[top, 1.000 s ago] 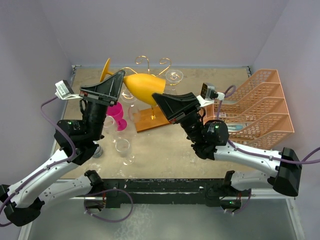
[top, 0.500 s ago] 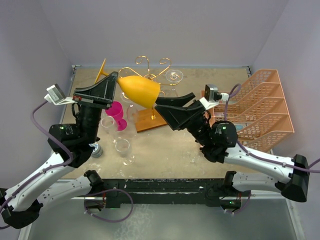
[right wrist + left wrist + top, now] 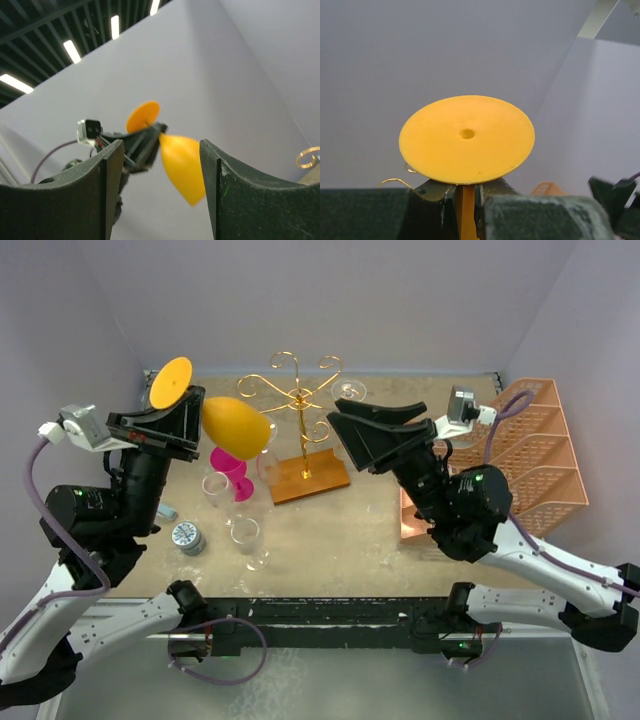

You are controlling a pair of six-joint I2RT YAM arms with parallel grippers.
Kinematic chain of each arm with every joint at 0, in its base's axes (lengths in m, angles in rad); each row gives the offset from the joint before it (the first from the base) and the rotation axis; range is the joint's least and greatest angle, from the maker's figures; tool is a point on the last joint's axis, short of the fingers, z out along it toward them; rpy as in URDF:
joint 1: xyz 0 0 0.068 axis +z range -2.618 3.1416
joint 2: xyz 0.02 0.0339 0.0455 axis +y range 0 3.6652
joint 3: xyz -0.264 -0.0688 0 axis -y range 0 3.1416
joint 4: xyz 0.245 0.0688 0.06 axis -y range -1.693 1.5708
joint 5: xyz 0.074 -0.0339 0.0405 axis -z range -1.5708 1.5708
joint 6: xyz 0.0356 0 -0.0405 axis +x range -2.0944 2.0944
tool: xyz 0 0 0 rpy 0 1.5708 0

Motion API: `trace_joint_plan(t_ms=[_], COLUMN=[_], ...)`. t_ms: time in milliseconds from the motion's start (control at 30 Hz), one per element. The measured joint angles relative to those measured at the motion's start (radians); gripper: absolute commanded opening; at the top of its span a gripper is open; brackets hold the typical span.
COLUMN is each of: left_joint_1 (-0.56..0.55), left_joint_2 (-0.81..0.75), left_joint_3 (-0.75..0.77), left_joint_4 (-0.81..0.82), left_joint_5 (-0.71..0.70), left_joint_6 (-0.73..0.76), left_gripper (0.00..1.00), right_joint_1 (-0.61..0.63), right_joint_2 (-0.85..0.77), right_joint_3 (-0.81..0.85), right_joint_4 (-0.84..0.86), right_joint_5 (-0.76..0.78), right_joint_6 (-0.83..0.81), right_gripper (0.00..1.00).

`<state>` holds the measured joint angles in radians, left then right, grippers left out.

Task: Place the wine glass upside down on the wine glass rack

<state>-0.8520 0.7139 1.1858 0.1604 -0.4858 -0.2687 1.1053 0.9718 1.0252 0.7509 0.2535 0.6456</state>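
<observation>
Left jaws clamped on the stem of the wine glass (image 3: 238,427). It's held aloft & tilted, foot up, bowl twd the wine glass rack (image 3: 312,476) mid-surface. Right jaws apart, empty. Step: turn glass & bring to right jaws for handover. Next: right jaws take hold of the glass & left let go.

You've got a solid yellow-orange wine glass (image 3: 238,426) against pale lilac-grey walls (image 3: 400,300). The wine glass rack (image 3: 296,390) is thin gold wire on a brown wooden base. Near it there's a magenta goblet (image 3: 232,468), a salmon-pink tray organizer (image 3: 540,455), and the tabletop (image 3: 340,530) is sandy tan
</observation>
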Motion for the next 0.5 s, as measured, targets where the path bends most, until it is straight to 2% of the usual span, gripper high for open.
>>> trace_joint_plan(t_ms=[167,500], left_joint_1=[0.000,0.000], left_joint_2=[-0.013,-0.048], left_joint_3=[0.029,0.069], left_joint_4=[-0.160,-0.391], left_joint_5=[0.064,0.109], left_joint_6=[0.169,0.397], left_gripper=[0.00,0.00], right_joint_1=[0.000,0.000], right_joint_2=[0.106,0.380], right_joint_3=[0.204,0.416], right_joint_4=[-0.061,-0.120], right_joint_5=[-0.050,-0.282], right_joint_6=[-0.032,0.008], right_gripper=[0.63,0.59])
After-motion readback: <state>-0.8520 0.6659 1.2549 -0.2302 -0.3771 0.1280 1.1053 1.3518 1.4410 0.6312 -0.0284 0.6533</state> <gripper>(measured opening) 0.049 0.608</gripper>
